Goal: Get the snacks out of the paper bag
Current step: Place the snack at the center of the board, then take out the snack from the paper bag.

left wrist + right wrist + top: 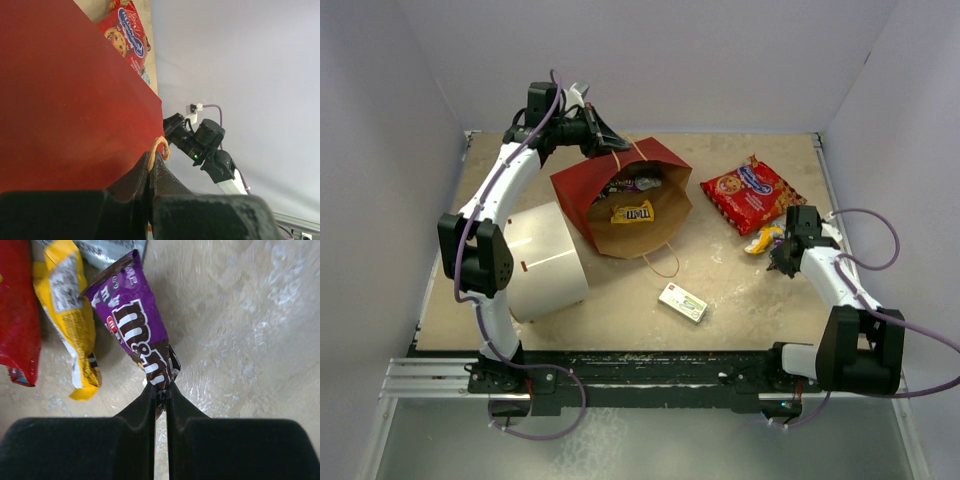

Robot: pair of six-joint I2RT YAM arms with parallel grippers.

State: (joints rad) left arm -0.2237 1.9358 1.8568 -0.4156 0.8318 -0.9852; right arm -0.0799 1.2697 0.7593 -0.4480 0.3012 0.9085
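Even diffuse light, bright, soft short shadows. Sheen on tabletop (250, 330) in right wrist view. Wrist views: near foreground soft, featureless black; overhead view sharp.

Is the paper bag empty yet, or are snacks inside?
Not empty: inside the paper bag's open mouth lie a yellow candy pack and a few small packets.

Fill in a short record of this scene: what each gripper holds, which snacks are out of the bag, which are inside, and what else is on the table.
Left gripper: shut on the handle of the paper bag
Right gripper: shut on a purple candy packet
Out of the bag: red cookie bag, yellow packet
Inside the bag: yellow candy pack, more packets behind it
Also on the table: white roll, small box
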